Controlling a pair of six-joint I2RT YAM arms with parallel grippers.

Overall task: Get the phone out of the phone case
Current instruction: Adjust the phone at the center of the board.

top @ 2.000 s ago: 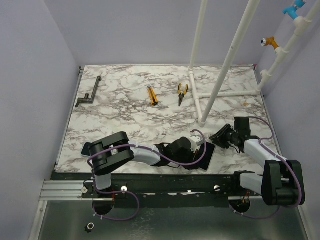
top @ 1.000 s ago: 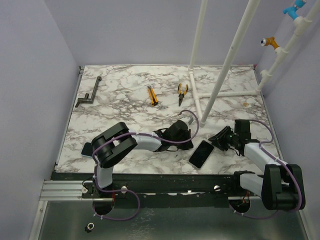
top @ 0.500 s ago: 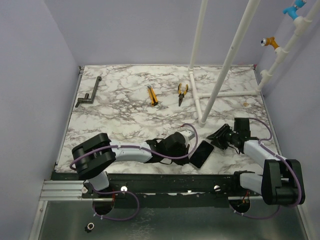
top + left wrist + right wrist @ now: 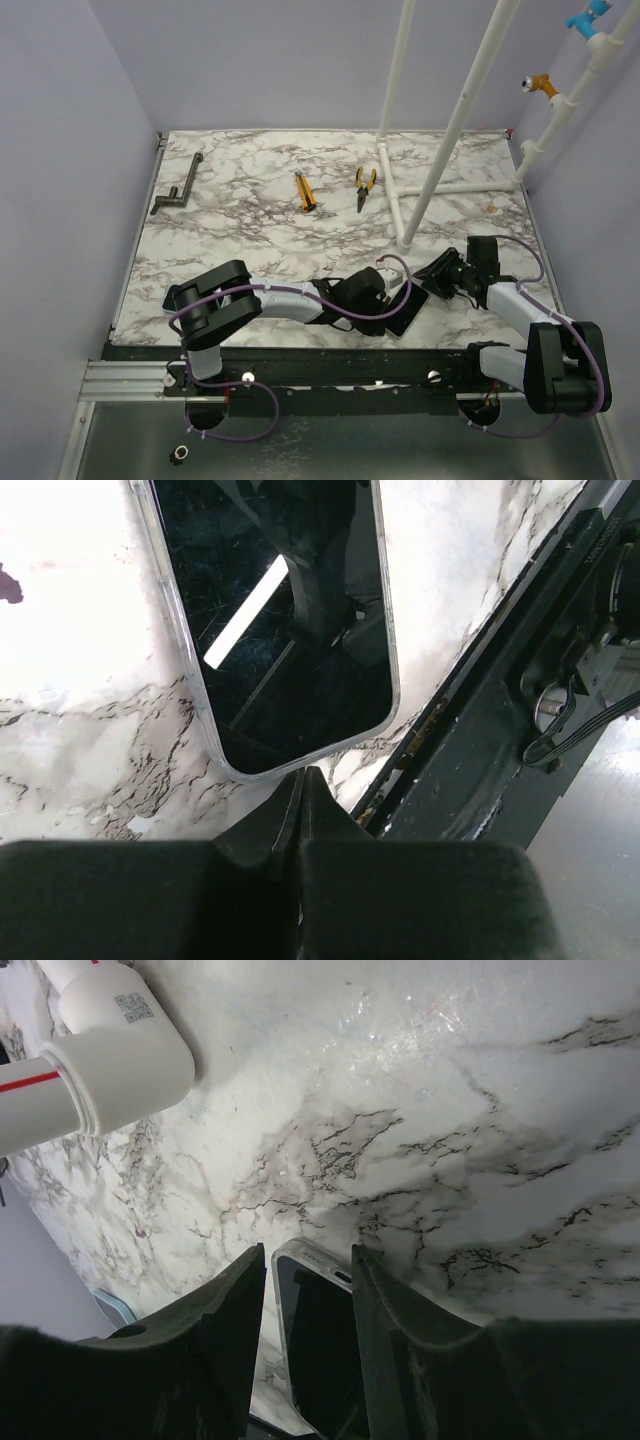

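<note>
The phone lies screen up in its clear case near the table's front edge. It also shows in the left wrist view and the right wrist view. My left gripper is shut and empty. Its tips rest on the table just off the phone's near end. My right gripper is open. In the right wrist view the right gripper has its fingers on either side of the phone's far end. I cannot tell whether they touch the case.
A white pipe frame stands at the back right, its foot close to my right gripper. A utility knife, pliers and a black crank lie at the back. The black front rail runs right beside the phone.
My left arm's elbow has swung back toward the right and its gripper has shifted slightly right against the phone's left end. The phone and my right gripper have hardly moved.
</note>
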